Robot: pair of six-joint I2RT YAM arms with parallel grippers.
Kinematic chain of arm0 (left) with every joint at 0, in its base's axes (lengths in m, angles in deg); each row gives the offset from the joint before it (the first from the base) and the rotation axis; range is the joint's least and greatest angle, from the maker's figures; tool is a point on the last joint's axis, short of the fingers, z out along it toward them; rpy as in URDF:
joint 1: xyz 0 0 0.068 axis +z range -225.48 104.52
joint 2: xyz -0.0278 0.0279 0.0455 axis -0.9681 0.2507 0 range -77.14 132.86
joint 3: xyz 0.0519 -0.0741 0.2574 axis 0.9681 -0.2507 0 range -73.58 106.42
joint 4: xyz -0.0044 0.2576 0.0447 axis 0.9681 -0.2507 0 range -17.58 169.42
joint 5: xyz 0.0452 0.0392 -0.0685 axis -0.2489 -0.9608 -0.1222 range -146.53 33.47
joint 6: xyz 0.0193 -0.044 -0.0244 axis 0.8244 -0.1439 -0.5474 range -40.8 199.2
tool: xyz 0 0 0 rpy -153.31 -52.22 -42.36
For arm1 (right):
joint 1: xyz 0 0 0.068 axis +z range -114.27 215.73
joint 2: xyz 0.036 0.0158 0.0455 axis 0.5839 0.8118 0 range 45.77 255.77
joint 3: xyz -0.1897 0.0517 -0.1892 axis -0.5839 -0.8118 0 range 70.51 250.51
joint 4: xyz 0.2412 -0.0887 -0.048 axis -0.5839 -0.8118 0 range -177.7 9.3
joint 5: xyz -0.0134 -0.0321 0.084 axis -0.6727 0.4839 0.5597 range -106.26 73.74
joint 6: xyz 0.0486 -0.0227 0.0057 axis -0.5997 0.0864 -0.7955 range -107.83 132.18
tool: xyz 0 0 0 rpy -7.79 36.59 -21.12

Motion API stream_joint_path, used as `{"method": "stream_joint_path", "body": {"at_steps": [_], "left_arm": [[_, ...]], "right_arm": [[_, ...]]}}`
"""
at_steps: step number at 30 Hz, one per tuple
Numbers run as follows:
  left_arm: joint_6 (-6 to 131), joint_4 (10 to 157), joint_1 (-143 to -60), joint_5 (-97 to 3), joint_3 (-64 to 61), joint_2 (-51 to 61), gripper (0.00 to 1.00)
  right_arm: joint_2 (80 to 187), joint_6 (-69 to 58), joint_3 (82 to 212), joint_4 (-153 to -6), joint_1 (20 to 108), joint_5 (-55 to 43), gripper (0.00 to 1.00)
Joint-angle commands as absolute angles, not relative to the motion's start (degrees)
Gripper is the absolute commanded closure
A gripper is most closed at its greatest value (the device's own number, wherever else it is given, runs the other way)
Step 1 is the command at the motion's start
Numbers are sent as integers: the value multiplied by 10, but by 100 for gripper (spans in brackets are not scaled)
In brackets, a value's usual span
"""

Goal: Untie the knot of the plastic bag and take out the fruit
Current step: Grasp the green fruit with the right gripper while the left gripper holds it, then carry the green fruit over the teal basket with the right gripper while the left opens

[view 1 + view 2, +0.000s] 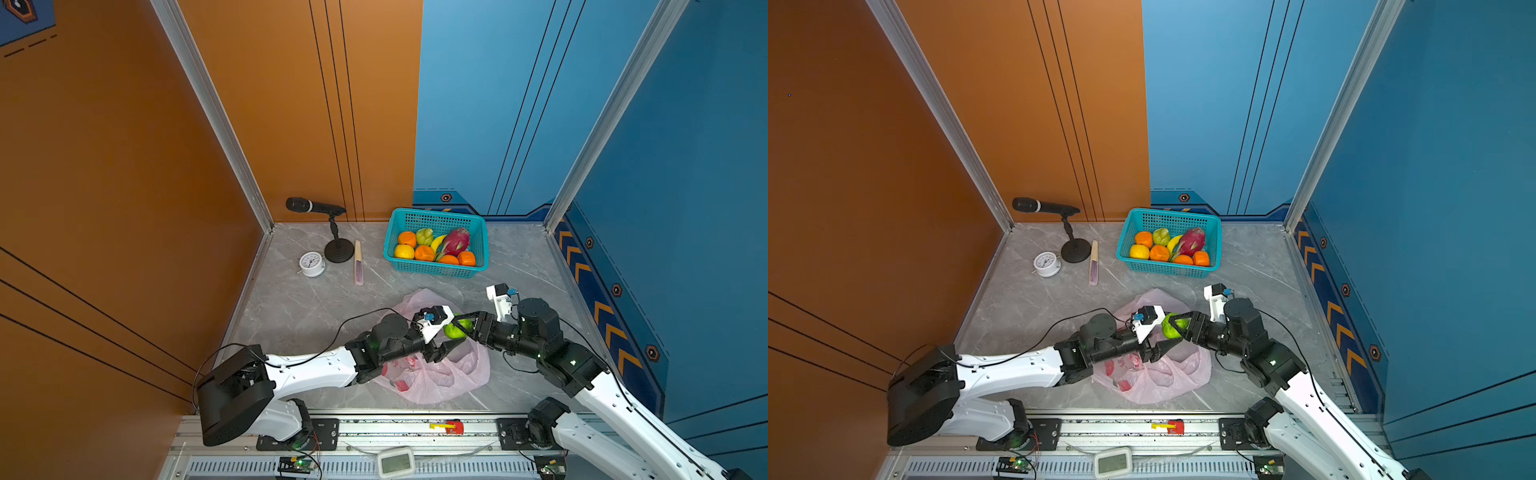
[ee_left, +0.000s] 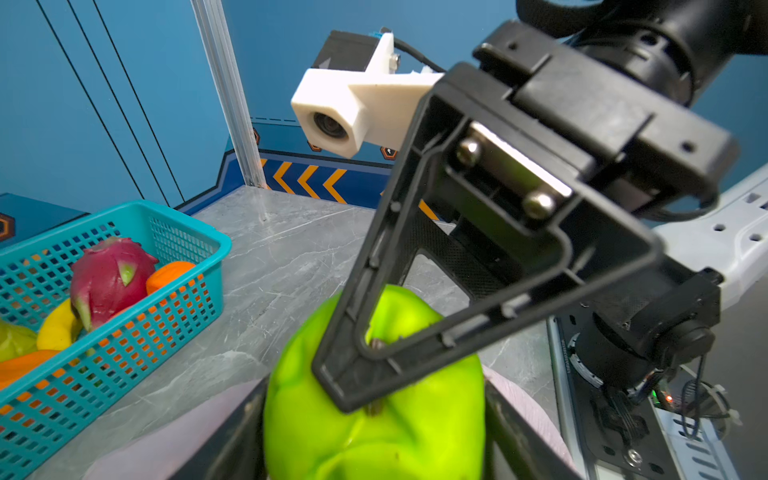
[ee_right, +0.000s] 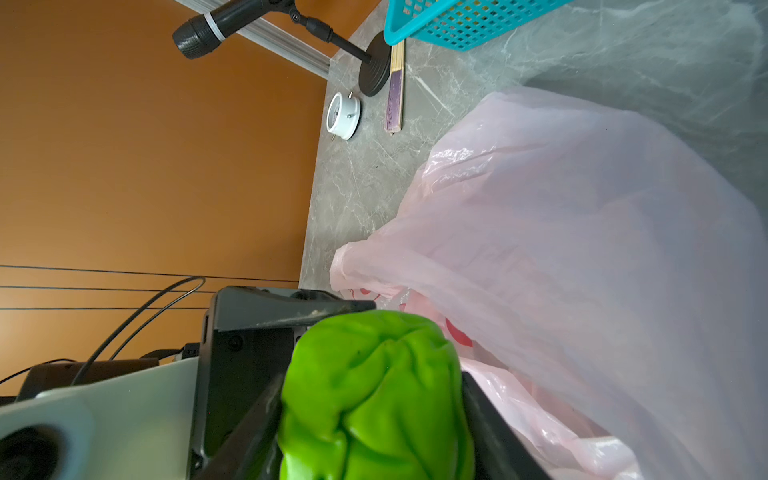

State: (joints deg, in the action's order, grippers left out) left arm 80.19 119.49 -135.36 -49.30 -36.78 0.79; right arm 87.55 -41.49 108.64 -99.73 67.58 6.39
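Left arm (image 1: 311, 368) hides part of plastic bag (image 1: 457, 376); green fruit (image 2: 374, 440) cut off at wrist-view edge; clock (image 1: 311, 263) dial seemingly unreadable.

1. A robot lab test cell: a left arm (image 1: 311, 368) and a right arm (image 1: 623, 415), white and black, stand on an aluminium rail (image 1: 395, 426) at the front of the marble-look tabletop (image 1: 291, 316).
2. An orange panel (image 1: 104, 166) and a blue panel (image 1: 478, 104), framed by aluminium posts (image 1: 222, 124), box it in.
3. A bare circuit board (image 1: 296, 463) sits below the rail.
4. Staged props: microphone (image 1: 316, 206), alarm clock (image 1: 311, 264), teal basket (image 1: 432, 269).
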Motion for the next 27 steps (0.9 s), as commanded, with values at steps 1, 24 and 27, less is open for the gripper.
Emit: {"method": "stream_joint_path", "body": {"at_steps": [1, 24, 27], "left_arm": [[798, 1218, -1343, -526, -385, -27, 23], [771, 972, -1280, -591, -458, -316, 2], [755, 932, -1262, -580, -452, -341, 2]], "right_arm": [[881, -390, 1121, -1006, 670, 20, 55], [1263, -178, 1417, -946, 642, -85, 55], [1315, -154, 1466, -960, 630, -91, 54]]}}
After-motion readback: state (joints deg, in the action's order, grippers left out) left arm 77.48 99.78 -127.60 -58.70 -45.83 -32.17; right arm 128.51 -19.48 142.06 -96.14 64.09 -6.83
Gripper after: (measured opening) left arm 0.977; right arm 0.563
